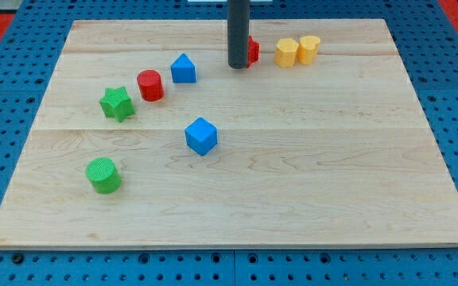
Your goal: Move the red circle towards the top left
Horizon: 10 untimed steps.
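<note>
Standing near the far edge of the wooden board (pixel 237 199), the dark rod comes down from the view's top, and my tip (pixel 238 67) rests on the wood just left of a red block (pixel 253 51) that it partly hides, so that block's shape cannot be told. There is no pincer on this arm, only the rod, so nothing is apart, together or clamped. The red circle (pixel 150 85) sits in the left half of the board, well apart from my tip, to its left and a little nearer. Just right of the red circle and slightly farther lies a blue block (pixel 183 68) with a peaked top, close by but not touching it. Just left of the red circle and slightly nearer lies the green star (pixel 117 103), also near and apart. These three form a slanting row rising from near left to far right. A blue cube (pixel 201 136) lies toward the middle of the board, nearer than the row and alone. A green circle (pixel 102 175) lies near the near left corner, well apart from all others. At the far right, two yellow blocks stand side by side, touching or almost so: the left yellow block (pixel 287 52) and the right yellow block (pixel 308 48), both right of the hidden red block. The board lies on a blue pegboard table (pixel 6 95).
</note>
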Motion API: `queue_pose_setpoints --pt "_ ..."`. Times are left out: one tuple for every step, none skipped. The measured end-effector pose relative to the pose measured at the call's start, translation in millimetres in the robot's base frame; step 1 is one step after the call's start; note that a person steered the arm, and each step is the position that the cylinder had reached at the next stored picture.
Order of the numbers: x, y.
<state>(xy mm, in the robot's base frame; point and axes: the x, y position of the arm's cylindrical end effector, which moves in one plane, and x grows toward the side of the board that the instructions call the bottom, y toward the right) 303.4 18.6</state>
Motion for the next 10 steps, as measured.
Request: queue_pose_setpoints --pt "15 23" --pt "41 17" --pt "78 -15" --pt "74 -60" --pt "74 -76" --pt "74 -126" --pt "74 -145" --pt "51 -146" --pt "11 -162" --pt "14 -157"
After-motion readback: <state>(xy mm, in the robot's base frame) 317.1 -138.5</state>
